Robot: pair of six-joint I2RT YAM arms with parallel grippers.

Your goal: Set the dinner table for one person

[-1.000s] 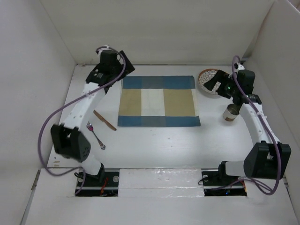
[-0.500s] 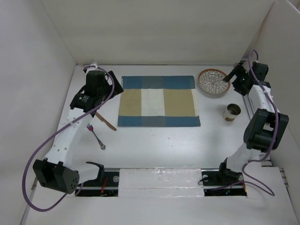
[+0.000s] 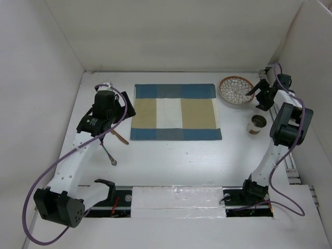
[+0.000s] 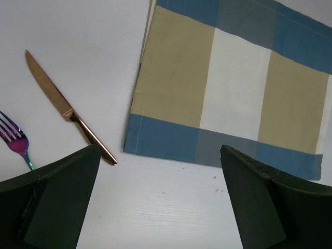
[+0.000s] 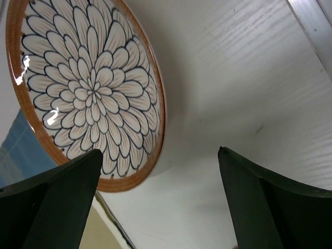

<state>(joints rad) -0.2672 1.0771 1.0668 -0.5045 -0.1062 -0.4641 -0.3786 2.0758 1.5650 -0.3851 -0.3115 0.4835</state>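
Spreading wide with nothing between them, the jaws of the left gripper (image 4: 160,155) are held over the near-left corner of the checked placemat (image 3: 175,112). A knife (image 4: 67,111) and fork (image 4: 15,140) are seen just left. The right gripper (image 5: 159,153) is likewise spread, empty, beside the flowered plate (image 5: 88,88) at far right. Everything is laid on the white dinner table (image 3: 171,161).

Dinner table (image 3: 176,155) — large flat matte white top, rectangular — lies level under everything.
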